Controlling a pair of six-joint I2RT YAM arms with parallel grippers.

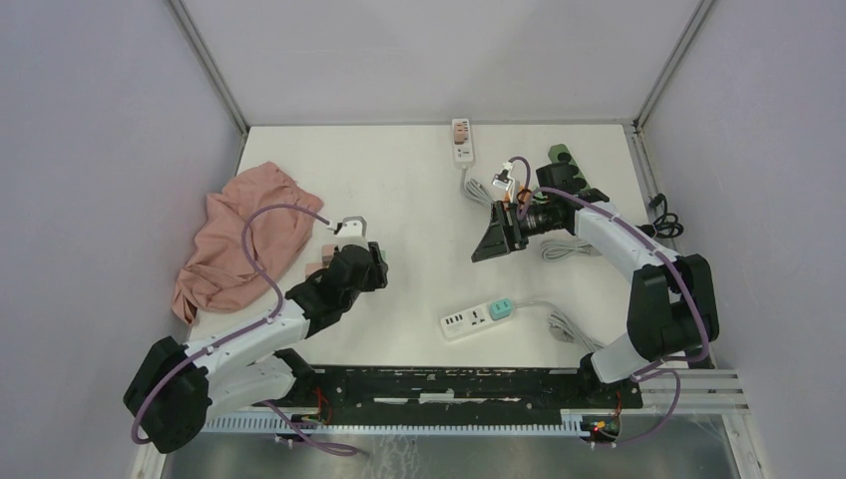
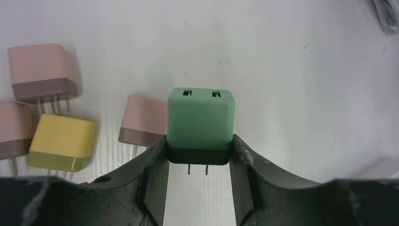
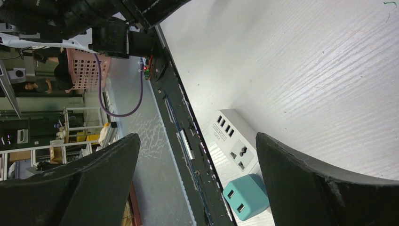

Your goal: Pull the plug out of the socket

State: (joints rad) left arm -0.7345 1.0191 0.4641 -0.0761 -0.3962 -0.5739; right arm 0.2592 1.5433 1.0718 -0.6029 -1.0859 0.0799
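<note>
Grips green plug (image 2: 201, 117) by its dark base in left gripper (image 2: 199, 150). Holds right gripper (image 3: 197, 136) wide open, facing socket strip (image 3: 237, 136) with teal plug (image 3: 245, 197).

Pink plug (image 2: 10, 129) cut off at L edge; yellow plug (image 2: 61, 141) blurred; cable (image 2: 388, 16) cropped top-R.

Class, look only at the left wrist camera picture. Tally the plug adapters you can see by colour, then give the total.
pink adapters: 3
yellow adapter: 1
green adapter: 1
Total: 5
</note>
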